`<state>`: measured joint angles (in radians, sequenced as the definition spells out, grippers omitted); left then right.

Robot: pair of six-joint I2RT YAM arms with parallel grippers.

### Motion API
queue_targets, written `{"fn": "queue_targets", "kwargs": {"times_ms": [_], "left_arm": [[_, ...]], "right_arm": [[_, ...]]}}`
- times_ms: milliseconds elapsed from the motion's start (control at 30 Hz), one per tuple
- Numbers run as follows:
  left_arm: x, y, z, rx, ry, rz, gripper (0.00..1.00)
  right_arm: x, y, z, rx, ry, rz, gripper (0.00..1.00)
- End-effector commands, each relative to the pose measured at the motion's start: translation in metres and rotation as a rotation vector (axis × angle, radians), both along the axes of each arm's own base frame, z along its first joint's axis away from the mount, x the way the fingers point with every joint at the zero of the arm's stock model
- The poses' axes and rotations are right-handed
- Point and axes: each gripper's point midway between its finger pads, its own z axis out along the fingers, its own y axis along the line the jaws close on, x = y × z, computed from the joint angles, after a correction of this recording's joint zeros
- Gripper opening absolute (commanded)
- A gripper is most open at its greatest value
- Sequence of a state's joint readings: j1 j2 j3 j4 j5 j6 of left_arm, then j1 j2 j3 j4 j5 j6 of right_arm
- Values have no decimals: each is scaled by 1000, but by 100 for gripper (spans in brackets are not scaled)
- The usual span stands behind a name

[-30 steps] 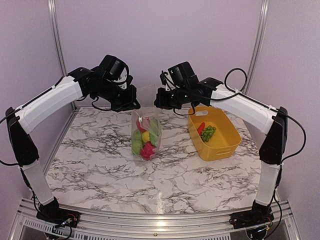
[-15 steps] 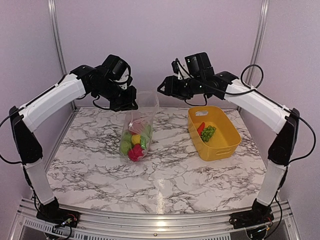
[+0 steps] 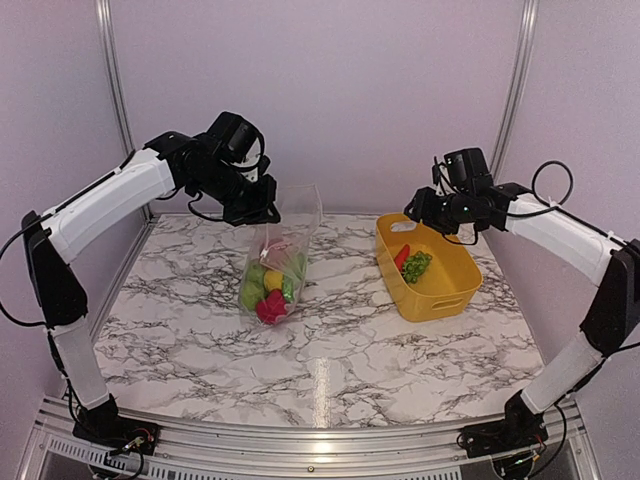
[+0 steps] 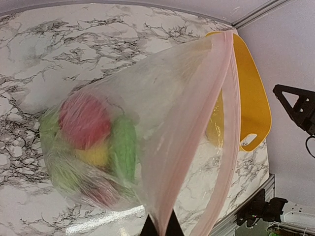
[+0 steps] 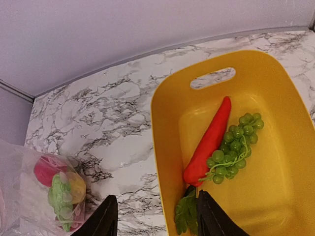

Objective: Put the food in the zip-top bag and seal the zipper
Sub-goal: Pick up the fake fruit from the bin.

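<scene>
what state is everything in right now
zip-top bag: held up by its mouth, part filled with food
zipper: unsealed, strips apart
left fingers: shut on the zipper
right fingers: open, empty, above the yellow basket
yellow basket: upright, holding a red-orange piece and green grapes

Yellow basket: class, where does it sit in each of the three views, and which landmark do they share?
Top external: yellow basket right of centre.
Left wrist: yellow basket upper right, partly behind the zip-top bag.
Right wrist: yellow basket fills the right half.
Shared landmark: zip-top bag, left of it in all views.
</scene>
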<state>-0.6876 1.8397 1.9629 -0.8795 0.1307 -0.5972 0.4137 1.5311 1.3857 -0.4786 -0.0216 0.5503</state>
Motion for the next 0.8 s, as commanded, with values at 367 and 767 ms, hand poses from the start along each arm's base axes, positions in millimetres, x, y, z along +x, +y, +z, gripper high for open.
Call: {"fn": "queue_targets", "kwargs": {"times_ms": [367,767], "left_arm": [[-6,-7,-6,-13,16,-57,0],[-9,-5,-12,5,19,-75,0]], "right_arm": [[-12,-40,-111,-157,266,-82,47],[-2,-27,-155,-139,342,-50,49]]}}
